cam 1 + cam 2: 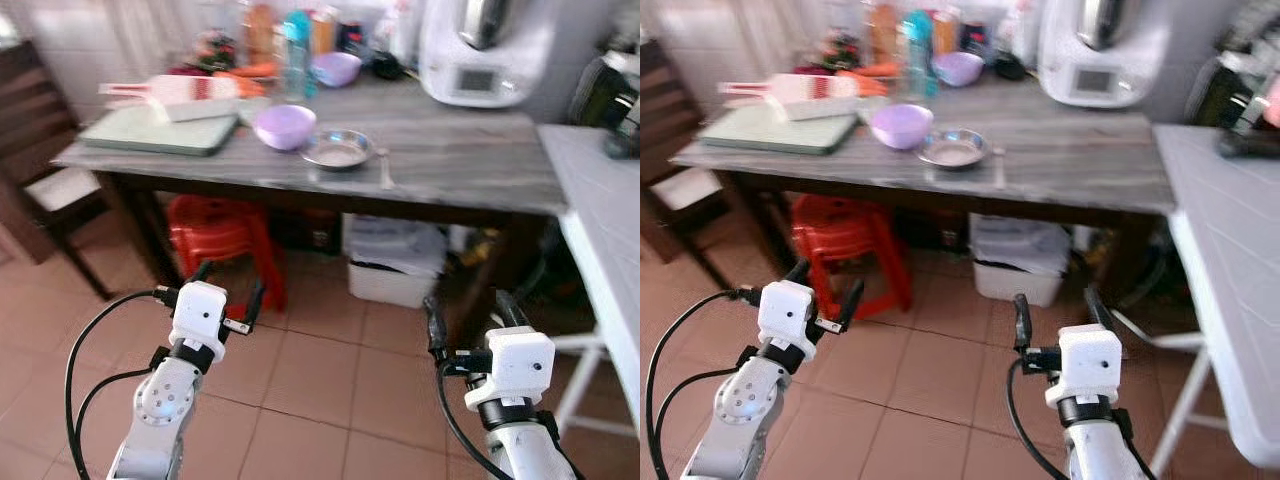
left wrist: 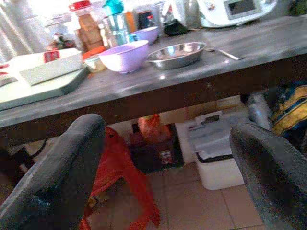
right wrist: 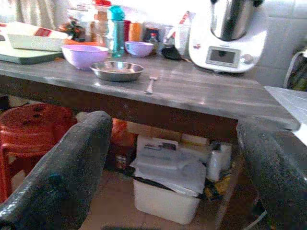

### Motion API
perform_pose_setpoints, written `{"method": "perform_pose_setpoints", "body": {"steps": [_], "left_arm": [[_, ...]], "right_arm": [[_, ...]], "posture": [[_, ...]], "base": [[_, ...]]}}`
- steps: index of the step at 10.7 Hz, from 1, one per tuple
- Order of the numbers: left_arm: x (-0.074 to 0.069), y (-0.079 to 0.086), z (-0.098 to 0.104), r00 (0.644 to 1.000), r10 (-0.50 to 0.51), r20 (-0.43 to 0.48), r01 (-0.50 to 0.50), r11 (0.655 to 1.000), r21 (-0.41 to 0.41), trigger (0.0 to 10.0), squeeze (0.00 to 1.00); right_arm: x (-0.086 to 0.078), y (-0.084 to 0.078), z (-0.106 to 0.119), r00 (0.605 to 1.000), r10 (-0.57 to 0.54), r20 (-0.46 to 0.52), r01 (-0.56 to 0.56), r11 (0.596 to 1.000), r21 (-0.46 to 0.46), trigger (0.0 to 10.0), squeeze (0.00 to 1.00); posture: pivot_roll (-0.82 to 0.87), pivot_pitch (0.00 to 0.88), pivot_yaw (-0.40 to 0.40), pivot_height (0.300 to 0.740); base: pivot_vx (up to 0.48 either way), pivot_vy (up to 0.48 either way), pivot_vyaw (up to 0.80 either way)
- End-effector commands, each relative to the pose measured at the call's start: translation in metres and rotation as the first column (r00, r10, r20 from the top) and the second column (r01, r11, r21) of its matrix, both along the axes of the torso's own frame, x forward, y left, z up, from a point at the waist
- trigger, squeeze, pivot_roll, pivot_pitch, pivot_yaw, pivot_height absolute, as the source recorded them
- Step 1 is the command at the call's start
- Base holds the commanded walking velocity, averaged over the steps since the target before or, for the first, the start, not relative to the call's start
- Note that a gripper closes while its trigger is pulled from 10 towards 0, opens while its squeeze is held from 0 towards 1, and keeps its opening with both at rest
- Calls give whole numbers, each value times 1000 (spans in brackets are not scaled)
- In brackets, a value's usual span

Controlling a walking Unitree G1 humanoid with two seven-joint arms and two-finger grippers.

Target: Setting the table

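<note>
A grey table (image 1: 470, 160) stands ahead of me. On it sit a purple bowl (image 1: 285, 126), a steel plate (image 1: 338, 150) beside it, and a fork (image 1: 386, 170) to the plate's right. A second purple bowl (image 1: 336, 68) rests farther back. My left gripper (image 1: 228, 292) is open, held a little above table height over the tiled floor, short of the table. My right gripper (image 1: 470, 318) is open too, at about the same height on the right. Neither holds anything.
A green cutting board (image 1: 155, 130) with a white tray (image 1: 195, 95) lies at the table's left end. Bottles (image 1: 295, 50) and a white kitchen machine (image 1: 485, 45) stand at the back. Under the table are a red stool (image 1: 215, 230) and a white bin (image 1: 395, 265). A white table (image 1: 610, 220) is at right, a dark chair (image 1: 40, 190) at left.
</note>
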State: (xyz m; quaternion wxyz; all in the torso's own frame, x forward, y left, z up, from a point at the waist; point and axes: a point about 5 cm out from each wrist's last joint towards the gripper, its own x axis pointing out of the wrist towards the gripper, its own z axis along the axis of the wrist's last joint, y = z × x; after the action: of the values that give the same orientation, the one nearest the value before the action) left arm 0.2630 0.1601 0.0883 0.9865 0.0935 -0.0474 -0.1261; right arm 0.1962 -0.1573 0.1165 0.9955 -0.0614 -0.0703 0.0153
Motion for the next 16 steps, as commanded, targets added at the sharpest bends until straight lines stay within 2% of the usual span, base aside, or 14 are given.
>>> {"method": "perform_pose_setpoints", "body": {"steps": [1, 4, 9, 16], "left_arm": [[2, 2, 5, 1000, -3, 10, 3, 1000, 3, 10000, 0], [3, -1, 6, 1000, -22, 12, 22, 1000, -2, 10000, 0], [7, -4, 8, 999, -39, 12, 39, 999, -3, 10000, 0], [10, -9, 8, 999, -54, 7, 54, 998, -16, 10000, 0]], "right_arm": [[1, 1, 0, 1000, -3, 3, 3, 1000, 5, 10000, 0], [1, 1, 1, 1000, -6, 6, 6, 1000, 7, 10000, 0], [2, 2, 1, 1000, 2, 5, -2, 1000, -3, 10000, 0], [0, 0, -2, 1000, -20, -11, 20, 1000, -6, 10000, 0]], "posture": [[-4, 0, 66, 740], [-10, 0, 69, 740], [-25, 0, 88, 740], [-42, 0, 96, 740]], "base": [[0, 0, -800], [0, 0, -692], [0, 0, 0], [0, -283, 0]]}}
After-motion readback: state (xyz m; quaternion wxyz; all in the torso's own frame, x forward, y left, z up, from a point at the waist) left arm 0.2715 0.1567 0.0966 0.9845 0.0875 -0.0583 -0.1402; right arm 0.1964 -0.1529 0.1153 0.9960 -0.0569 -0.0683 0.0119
